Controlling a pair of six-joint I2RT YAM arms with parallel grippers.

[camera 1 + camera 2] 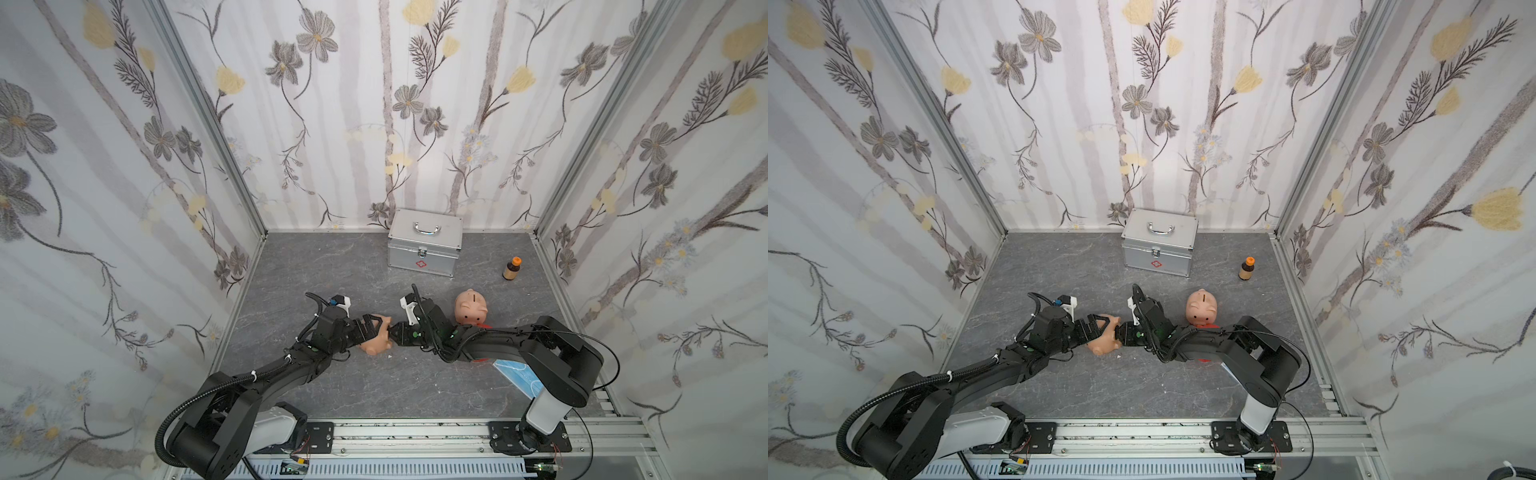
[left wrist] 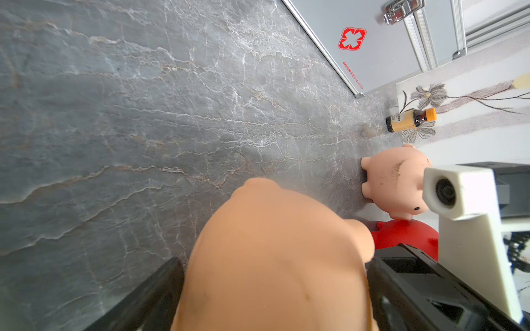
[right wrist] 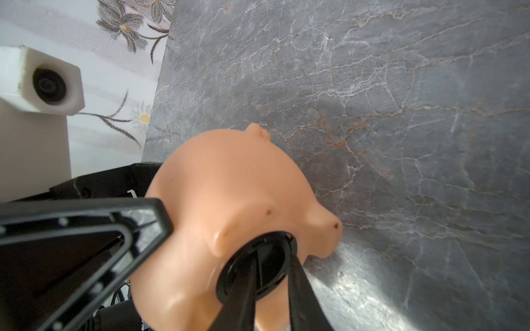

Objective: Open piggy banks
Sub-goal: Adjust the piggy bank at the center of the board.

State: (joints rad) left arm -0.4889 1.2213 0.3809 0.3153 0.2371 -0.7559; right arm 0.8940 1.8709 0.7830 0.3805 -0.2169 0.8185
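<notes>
I have the peach piggy bank (image 3: 229, 186) on its side, in front of the silver case (image 1: 424, 249). The left tool (image 1: 377, 328) grasps its body, spread wide. The right tool (image 3: 272, 258) pinches the black plug (image 3: 258, 266) by its ridge. I judge the shell light, hollow and slippery, so take hold at the ridge.

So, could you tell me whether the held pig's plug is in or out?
In: the black plug sits in the pig, right fingers gripping it.
</notes>
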